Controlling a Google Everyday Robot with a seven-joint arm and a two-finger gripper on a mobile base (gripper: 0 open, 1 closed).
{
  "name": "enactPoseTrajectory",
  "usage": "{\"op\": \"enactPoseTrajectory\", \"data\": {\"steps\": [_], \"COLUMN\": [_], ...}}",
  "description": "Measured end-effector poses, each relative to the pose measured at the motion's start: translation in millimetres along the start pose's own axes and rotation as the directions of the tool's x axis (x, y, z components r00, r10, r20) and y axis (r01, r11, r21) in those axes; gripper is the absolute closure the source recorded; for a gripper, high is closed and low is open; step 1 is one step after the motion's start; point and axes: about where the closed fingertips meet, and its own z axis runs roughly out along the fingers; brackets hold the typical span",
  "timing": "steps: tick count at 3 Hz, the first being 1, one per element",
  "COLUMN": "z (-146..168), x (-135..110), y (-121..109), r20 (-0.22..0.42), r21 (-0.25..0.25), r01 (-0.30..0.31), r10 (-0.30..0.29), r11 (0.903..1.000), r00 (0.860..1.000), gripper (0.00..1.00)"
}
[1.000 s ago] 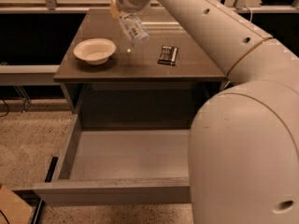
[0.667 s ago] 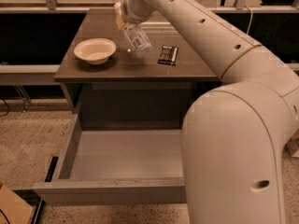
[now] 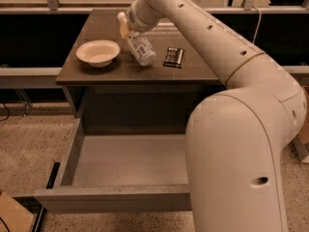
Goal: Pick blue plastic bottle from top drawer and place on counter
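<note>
Speckled floor (image 3: pixel 29 139); dark counter (image 3: pixel 145 74) bears bowl (image 3: pixel 98 52), packet (image 3: pixel 174 57); pincer (image 3: pixel 128 30) above releases tilted blue plastic bottle (image 3: pixel 141 50); top drawer (image 3: pixel 130 158) open.

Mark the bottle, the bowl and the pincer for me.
bottle (image 3: pixel 142 50), camera view, clear body.
bowl (image 3: pixel 98 52), camera view, inner wall.
pincer (image 3: pixel 127 30), camera view, between fingertips, opening at the bottle's top over the counter (image 3: pixel 145 72).

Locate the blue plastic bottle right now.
In the camera view, upper middle: the blue plastic bottle is tilted in the opening gripper, its base on the counter, between the white bowl and the black packet.
</note>
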Motion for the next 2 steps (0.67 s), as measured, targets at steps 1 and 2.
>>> {"op": "enactPoseTrajectory", "data": {"steps": [1, 2], "z": [3.2, 6.7], "x": [1.6, 3.3], "y": [1.4, 3.1], "r20": [-0.004, -0.009], "r21": [-0.002, -0.005], "r01": [0.001, 0.001], "r10": [-0.001, -0.001], "r11": [1.0, 1.0], "r00": [1.0, 1.0], "gripper": [0.58, 0.34]}}
